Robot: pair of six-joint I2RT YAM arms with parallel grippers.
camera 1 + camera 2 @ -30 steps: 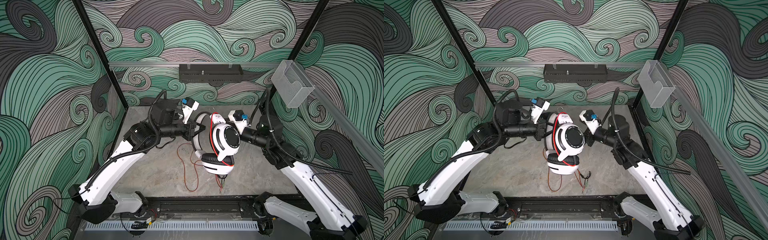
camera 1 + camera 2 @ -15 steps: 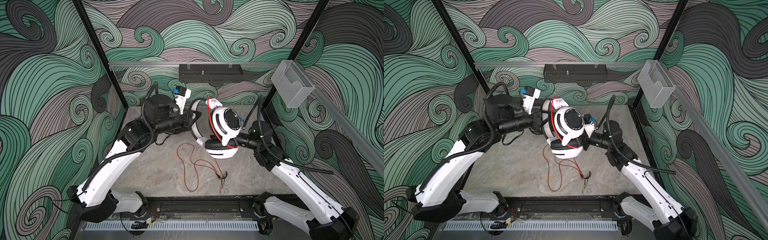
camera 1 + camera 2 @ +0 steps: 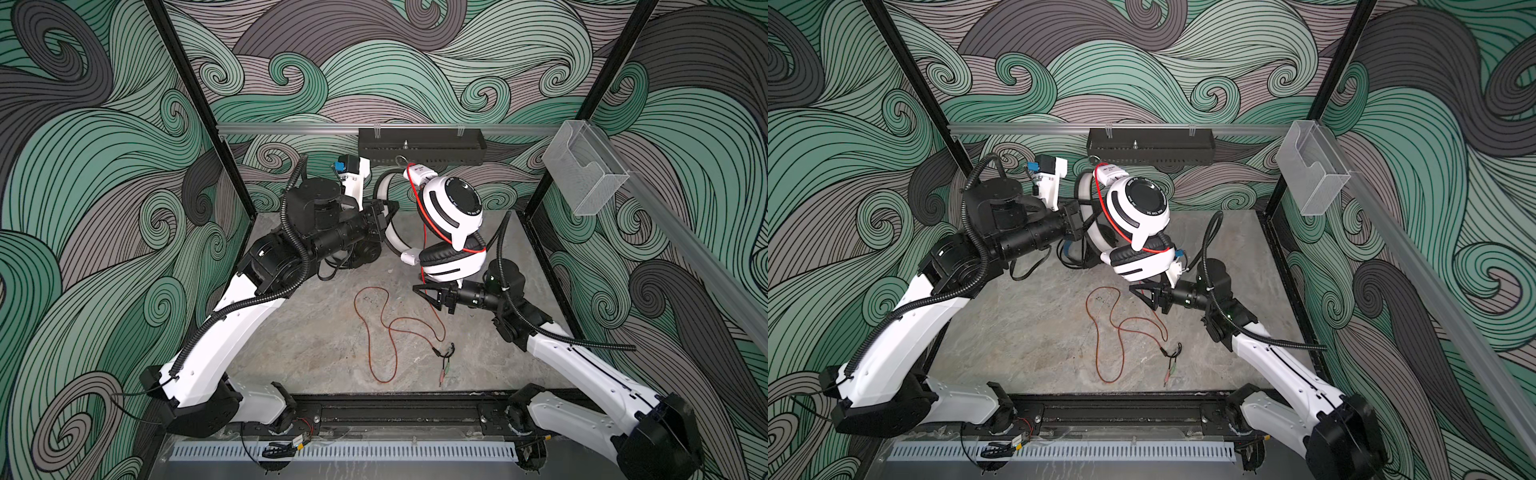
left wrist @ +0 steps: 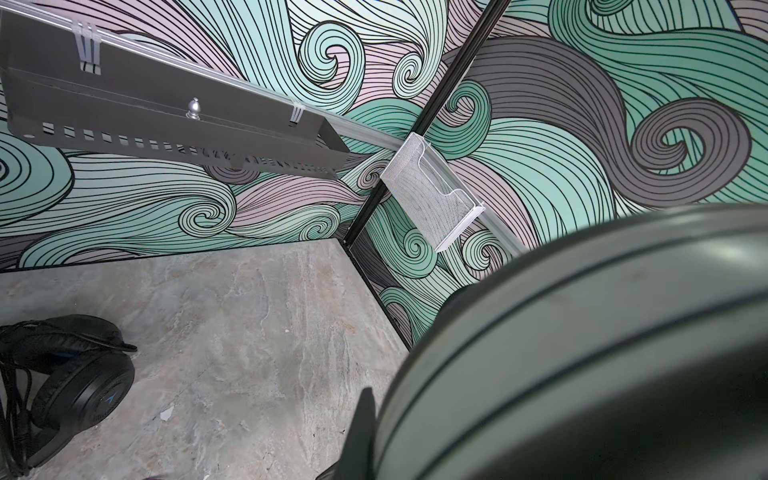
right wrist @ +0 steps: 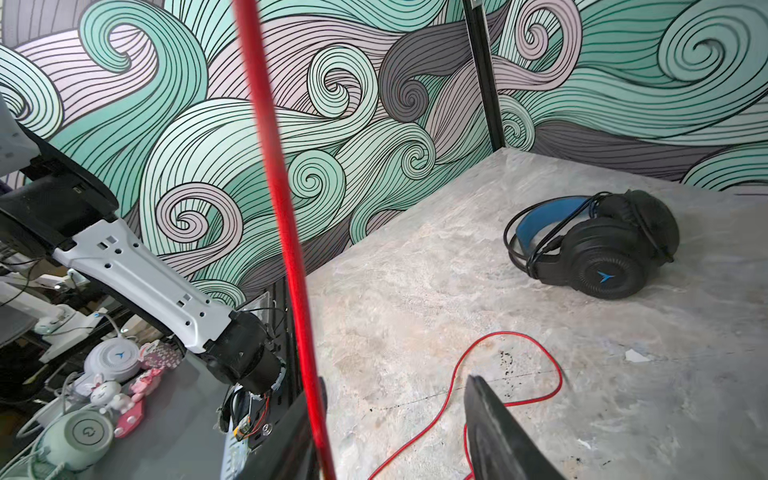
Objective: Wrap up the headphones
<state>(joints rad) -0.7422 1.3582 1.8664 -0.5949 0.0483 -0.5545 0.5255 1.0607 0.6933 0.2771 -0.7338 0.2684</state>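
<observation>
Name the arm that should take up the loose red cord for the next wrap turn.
Right. The right claw is open just under the white headset, with the hanging red cord running between its jaws. The left claw is shut on the headset, holding it up, so it is not free.

The walls [image 3: 374, 62] on three sides carry a printed pattern of large curling waves in green, grey and pale mauve. The floor [image 3: 316, 345] is a grey marbled surface. Black posts [image 3: 202, 112] stand at its back corners. A metal rail [image 3: 291, 129] along the back edge carries a black perforated shelf [image 3: 419, 145]; a silver-grey wire-mesh holder [image 3: 582, 178] hangs above the right edge.
</observation>
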